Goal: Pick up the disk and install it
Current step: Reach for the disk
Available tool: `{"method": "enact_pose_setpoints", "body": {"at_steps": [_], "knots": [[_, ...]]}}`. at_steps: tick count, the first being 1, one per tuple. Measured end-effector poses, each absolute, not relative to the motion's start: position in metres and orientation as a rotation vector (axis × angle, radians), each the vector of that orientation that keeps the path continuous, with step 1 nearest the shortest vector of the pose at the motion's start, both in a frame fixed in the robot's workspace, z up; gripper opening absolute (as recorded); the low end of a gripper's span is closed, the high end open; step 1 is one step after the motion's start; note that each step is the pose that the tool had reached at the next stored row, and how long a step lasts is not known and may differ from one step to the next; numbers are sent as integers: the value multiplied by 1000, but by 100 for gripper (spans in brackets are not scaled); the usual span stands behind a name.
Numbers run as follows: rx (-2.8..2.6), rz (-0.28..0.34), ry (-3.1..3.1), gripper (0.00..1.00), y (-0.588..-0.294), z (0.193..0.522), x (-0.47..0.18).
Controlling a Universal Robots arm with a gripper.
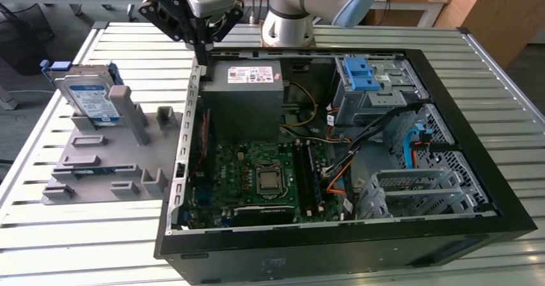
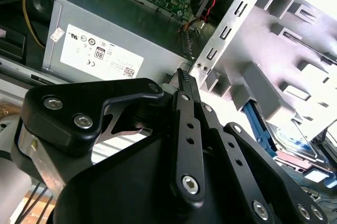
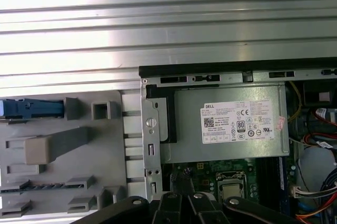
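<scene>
disk (image 1: 89,97): upright in the grey rack (image 1: 111,165), well off to the exterior view's left of the power supply (image 1: 247,101), untouched
gripper (image 1: 203,59): fingers pinched together, empty, just left of that power supply
tip: probably best gripped square across its flat faces, clear of the blue rails (image 1: 60,64)

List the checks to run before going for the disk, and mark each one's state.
1. Disk ready to pick: ok. The disk stands upright in the grey fixture, on the exterior view's left.
2. Tool free: ok. The tool holds nothing.
3. Jaws open for the grasp: not ok. They are shut.
4. Tool lined up with the disk: not ok. It hangs at the edge of the case, beside the power supply, apart from the disk.
5. Drive cage free to take the disk: cannot tell.
</scene>
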State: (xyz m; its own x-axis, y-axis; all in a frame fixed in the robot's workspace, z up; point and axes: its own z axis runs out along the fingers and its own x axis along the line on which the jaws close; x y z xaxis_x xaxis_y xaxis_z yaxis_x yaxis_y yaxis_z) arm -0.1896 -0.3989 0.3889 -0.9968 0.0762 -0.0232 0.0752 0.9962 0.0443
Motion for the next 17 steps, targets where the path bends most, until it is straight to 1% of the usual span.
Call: {"method": "enact_pose_setpoints", "body": {"at_steps": [17], "knots": [[118,68,3114,11,-399,389,-196]]}}
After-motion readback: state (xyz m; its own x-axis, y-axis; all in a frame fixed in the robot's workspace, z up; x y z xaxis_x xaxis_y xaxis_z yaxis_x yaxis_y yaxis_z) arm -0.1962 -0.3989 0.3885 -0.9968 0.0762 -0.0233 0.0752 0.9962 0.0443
